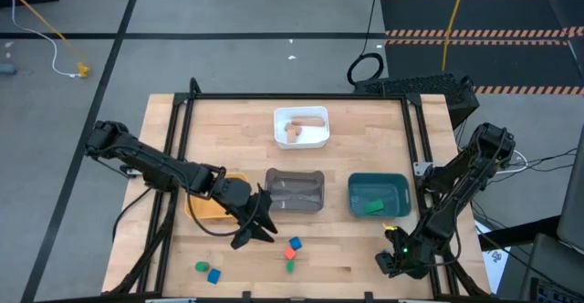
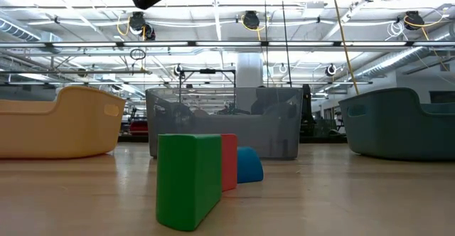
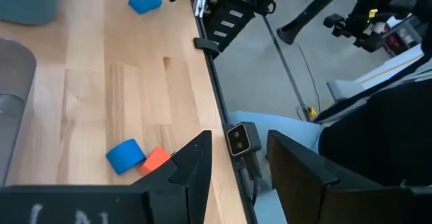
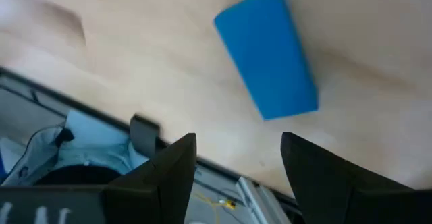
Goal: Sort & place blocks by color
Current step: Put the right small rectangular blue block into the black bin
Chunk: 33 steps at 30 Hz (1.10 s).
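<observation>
The right gripper [image 4: 236, 166], jaws apart and empty, hovers over a blue block [image 4: 268, 52] (grasp apparently next); it must descend.

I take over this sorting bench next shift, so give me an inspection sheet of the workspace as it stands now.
Surface: wooden table, bare between trays.
Job's things: tan blocks in white tray; green block in teal tray; blue, red and green blocks loose near the front edge; green and blue pair front left; blue block by the right tool.
Clutter: nothing seen.
Grippers: left tool open, empty, between yellow tray and grey tray; right tool open, empty, front right.
Cables: yellow cable on the floor.
Surroundings: striped mats.
</observation>
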Each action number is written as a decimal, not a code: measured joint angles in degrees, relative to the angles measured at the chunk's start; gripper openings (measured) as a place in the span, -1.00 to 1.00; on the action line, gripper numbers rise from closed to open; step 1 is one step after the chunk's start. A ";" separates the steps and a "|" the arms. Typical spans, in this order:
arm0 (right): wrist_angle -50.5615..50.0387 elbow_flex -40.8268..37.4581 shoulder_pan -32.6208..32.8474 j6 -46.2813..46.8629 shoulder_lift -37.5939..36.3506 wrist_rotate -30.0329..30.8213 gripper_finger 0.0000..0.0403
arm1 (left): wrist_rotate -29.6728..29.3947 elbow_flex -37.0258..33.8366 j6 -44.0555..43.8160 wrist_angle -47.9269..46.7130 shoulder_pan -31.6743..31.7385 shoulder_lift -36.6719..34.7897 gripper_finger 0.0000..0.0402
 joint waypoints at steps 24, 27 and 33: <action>-13.51 6.28 -3.31 -7.84 -3.64 8.91 0.04 | -3.85 0.00 3.50 -0.01 -0.62 0.00 -0.29; -19.11 8.02 -3.56 -9.08 -4.06 8.95 0.04 | -4.81 0.00 3.48 -0.03 -0.58 0.00 -0.29; -18.45 6.64 -3.56 -11.99 -0.92 8.93 0.04 | -5.06 0.00 3.45 -0.04 -0.58 0.00 -0.29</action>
